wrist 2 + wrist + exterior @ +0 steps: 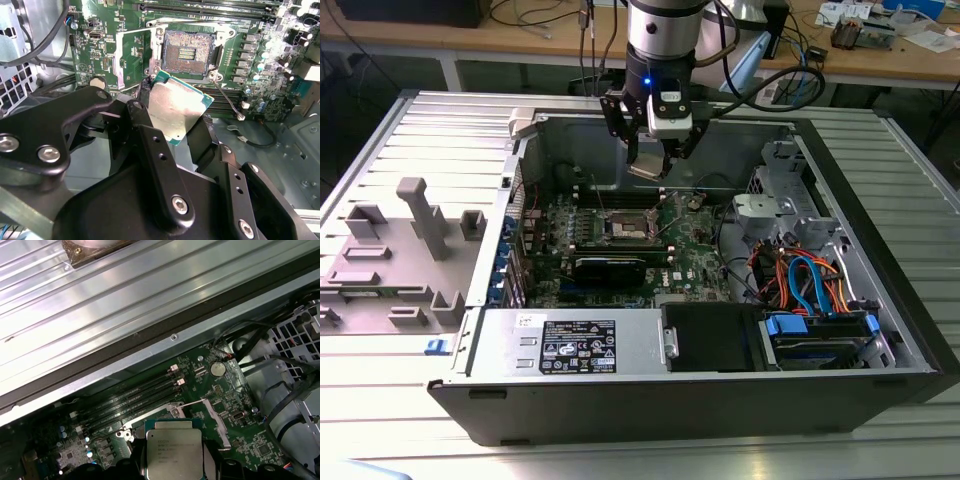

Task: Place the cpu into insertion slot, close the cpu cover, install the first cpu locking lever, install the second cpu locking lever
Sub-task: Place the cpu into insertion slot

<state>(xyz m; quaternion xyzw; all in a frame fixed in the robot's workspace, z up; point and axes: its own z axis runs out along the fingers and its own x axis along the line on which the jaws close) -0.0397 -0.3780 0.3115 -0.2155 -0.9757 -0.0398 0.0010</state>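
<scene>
Case, exterior view: the computer case (880, 300) lies open on the ribbed bench (360, 400). The jaws hang above the motherboard, carrying the cpu (646, 166) apart from the insertion slot (628, 232), probably high enough to clear the parts around it.
Socket, second wrist view: the jaws are closed on two opposite edges of the cpu (177, 107), a grip that leaves its underside free for seating. The insertion slot (187, 50) is bare. The cpu cover (117, 57) is swung open beside it, so nothing blocks the way in.
Chip, first wrist view: the cpu (174, 450) sits pinched, metal top towards the camera. The memory slots (130, 397) lie beyond it, and it is not yet seated.
</scene>
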